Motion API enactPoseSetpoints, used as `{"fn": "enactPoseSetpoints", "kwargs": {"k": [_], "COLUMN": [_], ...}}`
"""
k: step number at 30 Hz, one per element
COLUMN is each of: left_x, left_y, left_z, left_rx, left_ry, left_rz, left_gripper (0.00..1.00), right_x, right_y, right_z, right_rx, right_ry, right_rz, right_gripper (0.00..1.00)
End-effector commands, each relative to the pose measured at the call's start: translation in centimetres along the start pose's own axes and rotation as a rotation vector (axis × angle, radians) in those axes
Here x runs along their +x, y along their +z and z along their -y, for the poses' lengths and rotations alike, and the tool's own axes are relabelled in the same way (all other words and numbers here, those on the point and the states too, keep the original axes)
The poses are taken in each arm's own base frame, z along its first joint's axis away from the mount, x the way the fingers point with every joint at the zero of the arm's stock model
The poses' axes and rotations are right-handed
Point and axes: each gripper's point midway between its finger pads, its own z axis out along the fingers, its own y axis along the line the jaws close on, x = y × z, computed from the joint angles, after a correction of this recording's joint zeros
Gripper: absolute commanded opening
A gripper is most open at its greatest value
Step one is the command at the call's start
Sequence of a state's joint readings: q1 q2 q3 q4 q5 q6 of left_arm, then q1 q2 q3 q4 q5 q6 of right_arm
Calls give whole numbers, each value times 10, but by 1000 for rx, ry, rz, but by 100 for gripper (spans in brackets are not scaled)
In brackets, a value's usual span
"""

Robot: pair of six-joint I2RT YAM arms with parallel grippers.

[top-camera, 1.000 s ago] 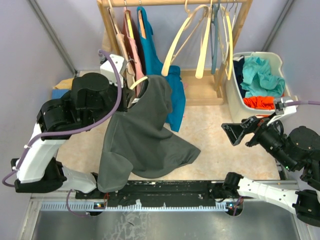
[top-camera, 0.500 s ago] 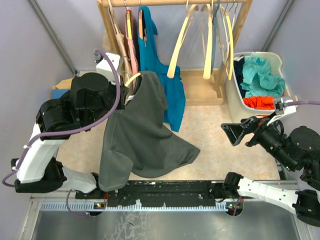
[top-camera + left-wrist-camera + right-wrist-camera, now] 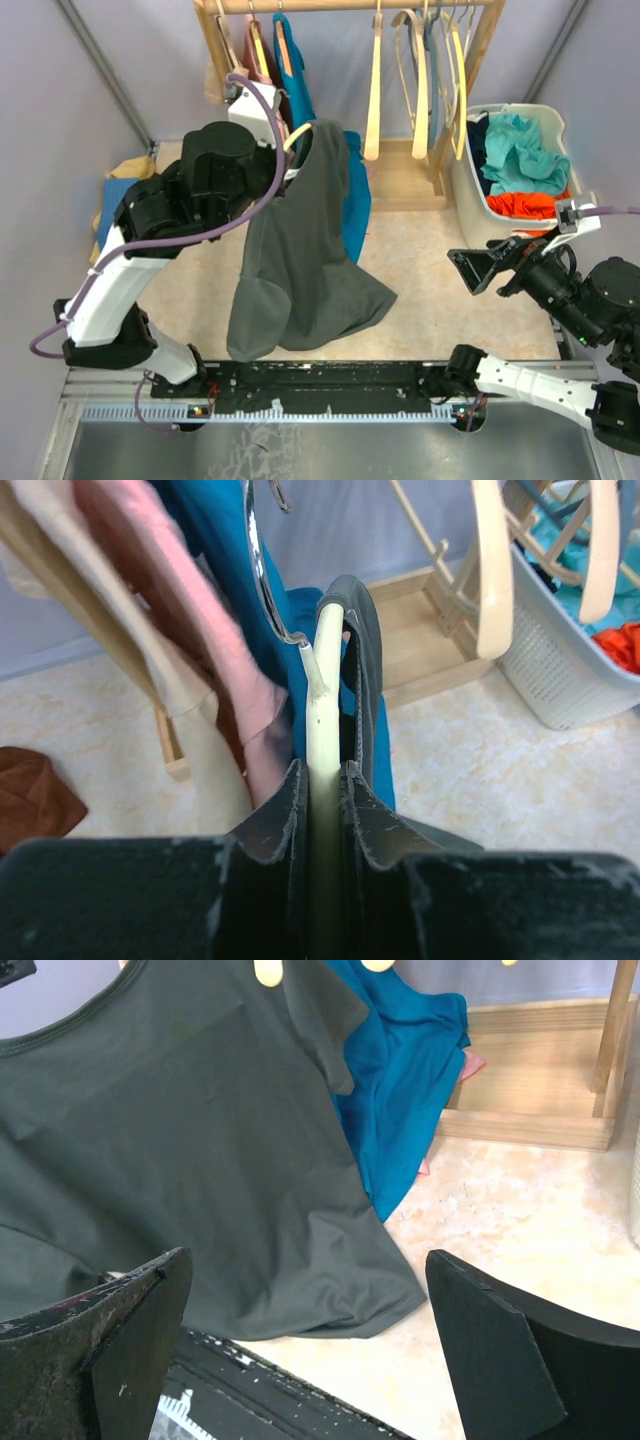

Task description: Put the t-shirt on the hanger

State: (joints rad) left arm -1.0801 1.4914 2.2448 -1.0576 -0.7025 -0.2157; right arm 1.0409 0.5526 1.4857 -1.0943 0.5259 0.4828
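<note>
The left arm rises from its base at 7 o'clock and reaches toward 1 o'clock, its wrist lifted high beside the wooden rack (image 3: 215,60). The left tool (image 3: 322,780) is clamped on the hanger (image 3: 325,680), with a dark finger pressed against each side of the pale wood. The t-shirt (image 3: 300,250) is draped over that hanger and falls in a long fold toward 6 o'clock, its hem down near the pale surface (image 3: 430,240). The hanger's silver hook (image 3: 262,580) stands just beside the teal-blue shirt (image 3: 352,200) and the pink garment (image 3: 170,600); I cannot tell whether it has caught the rail.

The right arm is folded low at 4 o'clock. The right tool (image 3: 468,270) points toward 9 o'clock, its fingers spread wide apart and holding nothing, well apart from the t-shirt.

At 2 o'clock stands a pale basket (image 3: 468,195). It holds a crumpled teal garment (image 3: 520,150), an orange-red one (image 3: 520,205) and a dark blue one (image 3: 478,135).
</note>
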Motion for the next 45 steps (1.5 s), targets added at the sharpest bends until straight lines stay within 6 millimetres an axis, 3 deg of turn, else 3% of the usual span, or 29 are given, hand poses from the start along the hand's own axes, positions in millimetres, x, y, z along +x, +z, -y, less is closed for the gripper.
{"fn": "enactPoseSetpoints", "kwargs": {"k": [1,24,33,45], "left_x": [-45,-119,-128,-129], "left_y": [3,73,112,171], "left_z": [19,36,16,-13], "left_rx": [59,-155,-179,37], "left_ry": [-124,-105,-132,-203], "left_rz": [135,481,521,503], "left_gripper": [0,0,0,0], "right_x": [-9,-20,-21,-3], "right_y": [-6,-45,-48,-30], "right_z": [2,29,32,32], "right_rx": [-4,15,17,42], "right_ry": [15,47,37,-16], "right_rz": [31,73,79,53], "right_gripper": [99,99,99,99]}}
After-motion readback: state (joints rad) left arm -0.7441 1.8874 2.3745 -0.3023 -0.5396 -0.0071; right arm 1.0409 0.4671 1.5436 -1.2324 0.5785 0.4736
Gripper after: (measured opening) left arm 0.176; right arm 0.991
